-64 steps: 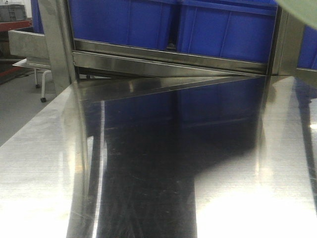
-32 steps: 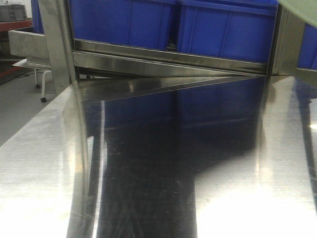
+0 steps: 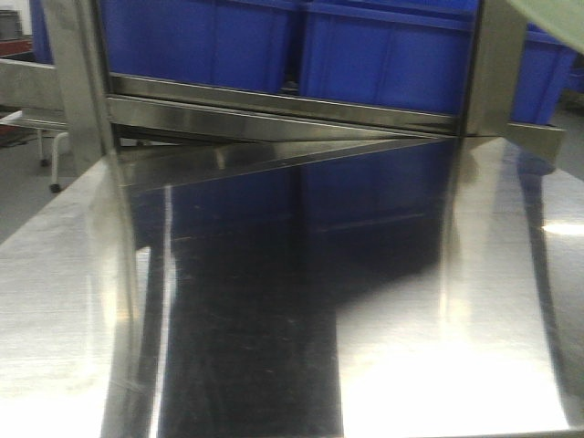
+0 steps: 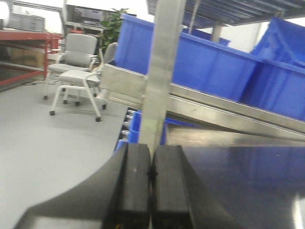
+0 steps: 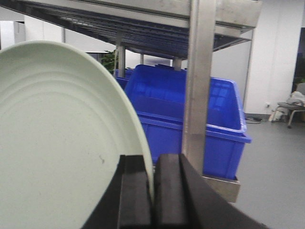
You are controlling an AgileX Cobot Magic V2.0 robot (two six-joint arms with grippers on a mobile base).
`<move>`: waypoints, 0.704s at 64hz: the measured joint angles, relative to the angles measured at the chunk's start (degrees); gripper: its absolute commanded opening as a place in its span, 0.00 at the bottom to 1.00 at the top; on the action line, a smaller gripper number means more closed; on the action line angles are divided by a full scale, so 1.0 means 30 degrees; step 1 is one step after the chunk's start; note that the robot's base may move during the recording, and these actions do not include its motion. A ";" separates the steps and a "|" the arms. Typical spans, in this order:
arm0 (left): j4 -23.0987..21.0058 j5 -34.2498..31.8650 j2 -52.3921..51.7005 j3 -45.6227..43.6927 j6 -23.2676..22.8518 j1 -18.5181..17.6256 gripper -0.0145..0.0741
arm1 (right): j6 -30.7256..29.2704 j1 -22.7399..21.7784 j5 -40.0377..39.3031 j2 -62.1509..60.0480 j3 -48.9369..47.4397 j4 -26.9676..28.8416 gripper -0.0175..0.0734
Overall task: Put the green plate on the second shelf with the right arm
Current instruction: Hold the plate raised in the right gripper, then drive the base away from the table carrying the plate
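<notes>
Front view: the steel table [image 3: 73, 301] gleams, mirroring the blue bins [image 3: 383, 46] behind the shelf rail [image 3: 274, 100]. A pale sliver in the top right corner is probably the plate [image 3: 566, 11]. Left wrist: the left gripper [image 4: 151, 160] has its fingers pressed together, holding nothing, with a chair [image 4: 78, 67] off to the side. Right wrist: the right gripper [image 5: 151, 167] is clamped on the plate's rim. The plate stands on edge in the air, beside a post [image 5: 200, 81].

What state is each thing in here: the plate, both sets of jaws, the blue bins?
Plate: held by its rim in the right jaws.
Right jaws: shut on the plate.
Left jaws: shut, holding nothing.
Blue bins: sitting on the rack, contents hidden.
</notes>
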 measured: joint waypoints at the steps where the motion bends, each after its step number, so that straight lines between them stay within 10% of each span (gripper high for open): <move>1: 0.0000 0.0000 0.0000 0.0000 0.0000 0.0000 0.31 | 0.0000 0.0000 0.0000 0.0000 0.0000 0.0000 0.26; 45: 0.0000 0.0000 0.0000 0.0000 0.0000 0.0000 0.31 | 0.0000 0.0000 0.0000 0.0000 0.0000 0.0000 0.26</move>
